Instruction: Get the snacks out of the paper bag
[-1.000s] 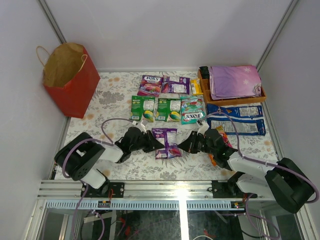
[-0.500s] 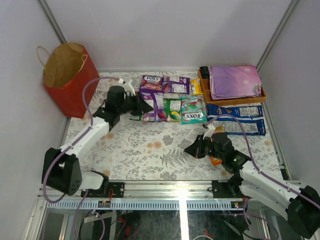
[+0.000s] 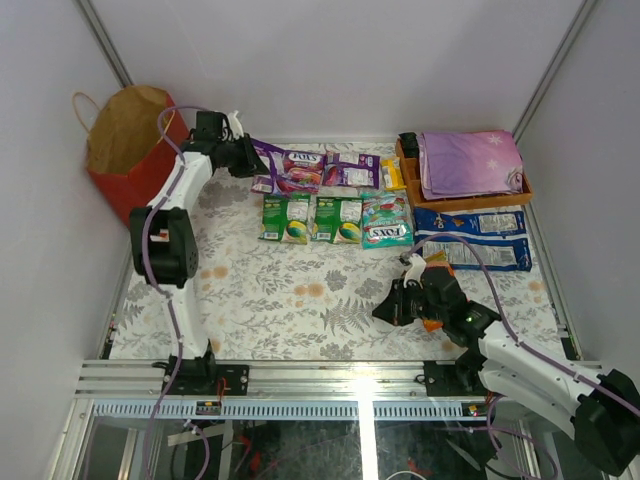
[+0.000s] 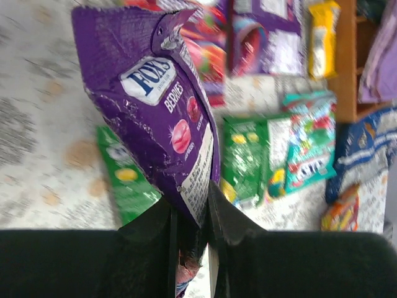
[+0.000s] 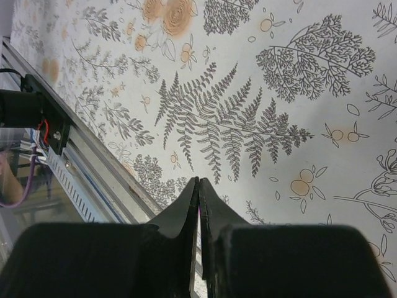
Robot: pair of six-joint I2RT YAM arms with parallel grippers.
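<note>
Left fingers [image 4: 214,205] moved to the table's [image 3: 260,290] far-left corner, pinching a purple packet [image 4: 155,118]; I see right fingers [image 5: 193,192] pressed together.

left gripper [image 3: 253,158] has carried the purple packet [image 3: 272,170] from the table's near centre to the far left, close to the paper bag [image 3: 140,170]. right gripper [image 3: 381,312] has drawn back slightly toward the near edge.

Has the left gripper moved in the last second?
Yes. The left gripper, shut on the purple FOX'S packet, went from the near side to the far left, beside the paper bag.
</note>
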